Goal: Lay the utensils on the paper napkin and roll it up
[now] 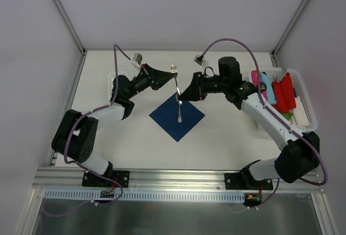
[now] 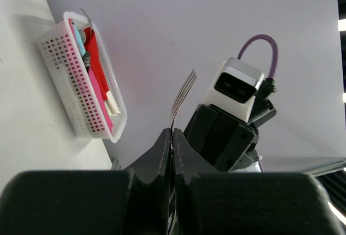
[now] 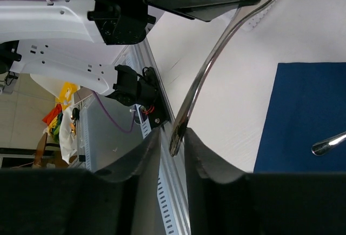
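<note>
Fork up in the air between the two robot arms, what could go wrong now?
1. The left tool pinches the fork in mid-air, and the right tool has only the very tip of the handle between its jaws. A handover from here might let the fork slip and drop.
2. A falling fork could hit the utensil lying on the paper napkin and knock it crooked, or wrinkle the napkin.
</note>
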`<state>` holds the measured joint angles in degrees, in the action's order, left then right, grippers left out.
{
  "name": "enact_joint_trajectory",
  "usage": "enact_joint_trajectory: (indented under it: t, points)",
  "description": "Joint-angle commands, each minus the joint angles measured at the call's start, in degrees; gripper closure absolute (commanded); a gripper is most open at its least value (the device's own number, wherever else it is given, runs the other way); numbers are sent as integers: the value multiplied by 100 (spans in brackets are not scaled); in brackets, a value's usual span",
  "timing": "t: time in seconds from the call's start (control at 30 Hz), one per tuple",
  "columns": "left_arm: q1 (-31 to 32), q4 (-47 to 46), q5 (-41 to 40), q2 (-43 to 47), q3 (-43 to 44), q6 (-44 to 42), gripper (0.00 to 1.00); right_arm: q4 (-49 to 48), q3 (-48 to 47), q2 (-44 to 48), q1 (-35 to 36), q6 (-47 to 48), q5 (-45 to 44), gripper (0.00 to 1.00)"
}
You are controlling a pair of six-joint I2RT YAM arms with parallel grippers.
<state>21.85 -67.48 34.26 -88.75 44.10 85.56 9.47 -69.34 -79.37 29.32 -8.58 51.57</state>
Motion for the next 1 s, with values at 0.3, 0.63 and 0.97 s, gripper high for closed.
enact_joint_trajectory:
  t: [0.3, 0.63, 0.97]
  points:
    - [101, -1267, 2, 77, -6, 101, 100, -570, 131, -34, -23, -531, 520, 100]
    - [92, -1680, -25, -55, -59, 374, 100, -578, 96, -104, -32, -540, 582, 63]
    - [127, -2119, -86, -300, 2, 690, 100, -596, 79, -342, -32, -601, 495, 59]
